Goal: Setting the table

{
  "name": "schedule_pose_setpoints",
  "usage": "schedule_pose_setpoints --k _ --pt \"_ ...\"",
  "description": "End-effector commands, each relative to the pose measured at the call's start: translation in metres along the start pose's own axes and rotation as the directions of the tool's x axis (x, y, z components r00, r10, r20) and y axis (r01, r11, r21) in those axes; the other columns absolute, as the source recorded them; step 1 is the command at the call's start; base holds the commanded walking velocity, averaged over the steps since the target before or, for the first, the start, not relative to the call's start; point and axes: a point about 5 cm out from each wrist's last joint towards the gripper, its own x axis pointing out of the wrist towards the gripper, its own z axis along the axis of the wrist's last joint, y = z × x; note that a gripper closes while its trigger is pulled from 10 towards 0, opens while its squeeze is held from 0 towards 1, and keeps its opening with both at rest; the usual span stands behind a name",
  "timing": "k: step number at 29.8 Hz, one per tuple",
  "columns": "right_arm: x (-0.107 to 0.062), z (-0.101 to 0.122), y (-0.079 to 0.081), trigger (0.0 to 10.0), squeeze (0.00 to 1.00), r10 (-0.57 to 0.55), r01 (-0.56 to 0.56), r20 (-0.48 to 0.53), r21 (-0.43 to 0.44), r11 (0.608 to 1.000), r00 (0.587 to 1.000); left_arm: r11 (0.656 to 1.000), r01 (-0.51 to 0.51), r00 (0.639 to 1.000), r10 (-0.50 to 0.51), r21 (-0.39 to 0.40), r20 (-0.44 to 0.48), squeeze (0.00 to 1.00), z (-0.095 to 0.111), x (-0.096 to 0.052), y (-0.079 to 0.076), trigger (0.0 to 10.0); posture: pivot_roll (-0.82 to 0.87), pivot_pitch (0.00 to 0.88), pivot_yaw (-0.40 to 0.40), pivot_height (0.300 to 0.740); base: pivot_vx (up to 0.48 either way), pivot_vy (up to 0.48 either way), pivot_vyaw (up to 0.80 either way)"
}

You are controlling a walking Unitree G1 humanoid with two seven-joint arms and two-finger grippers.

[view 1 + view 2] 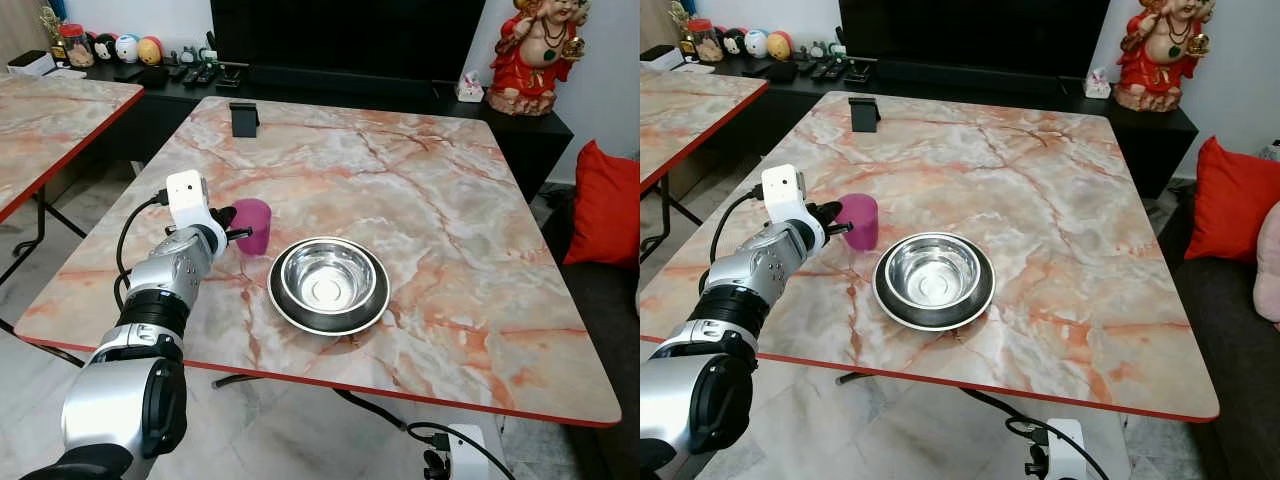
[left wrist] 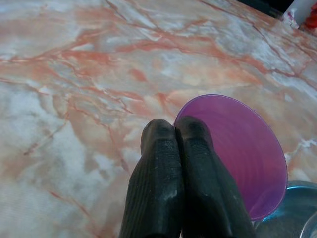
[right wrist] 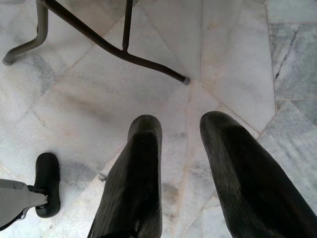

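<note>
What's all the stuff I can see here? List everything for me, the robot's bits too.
Marble table: one, pink-white with red edge, centre.
Purple cup: one, upright on the table, just left of the bowl.
Steel bowl: one, silver with a dark rim, near the table's front edge.
Black stand: one, at the table's far edge.
Second marble table: one, far left.
Red statue: one, on the black cabinet, back right.
Red cushion: one, right side.
Round toys: several, back left shelf.
Left gripper: silver arm, black fingers closed on the cup's rim.
Right gripper: fingers apart, hanging over the floor tiles.
</note>
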Motion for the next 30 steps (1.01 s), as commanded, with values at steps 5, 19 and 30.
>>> schedule_pose_setpoints --k 5,19,30 --pt "0.0000 -0.0007 -0.0015 10.0 0.00 -0.004 0.004 -0.012 -0.006 1.000 1.000 1.000 0.017 1.000 -0.017 -0.011 -0.022 0.00 0.0008 0.0013 -0.0042 10.0 0.09 0.000 -0.087 0.740 0.000 0.000 0.00" --pt "-0.0001 -0.0008 -0.0018 10.0 0.00 -0.013 0.013 -0.010 -0.001 1.000 1.000 1.000 0.019 0.999 -0.019 -0.014 -0.034 0.45 0.0004 0.0012 -0.0040 10.0 0.09 0.000 -0.086 0.740 0.000 0.000 0.00" --pt "-0.0001 -0.0007 -0.0022 10.0 0.00 -0.017 0.017 -0.009 -0.002 1.000 1.000 1.000 0.021 0.999 -0.022 -0.011 -0.035 0.00 0.0005 0.0011 -0.0046 10.0 0.09 0.000 -0.087 0.740 0.000 0.000 0.00"
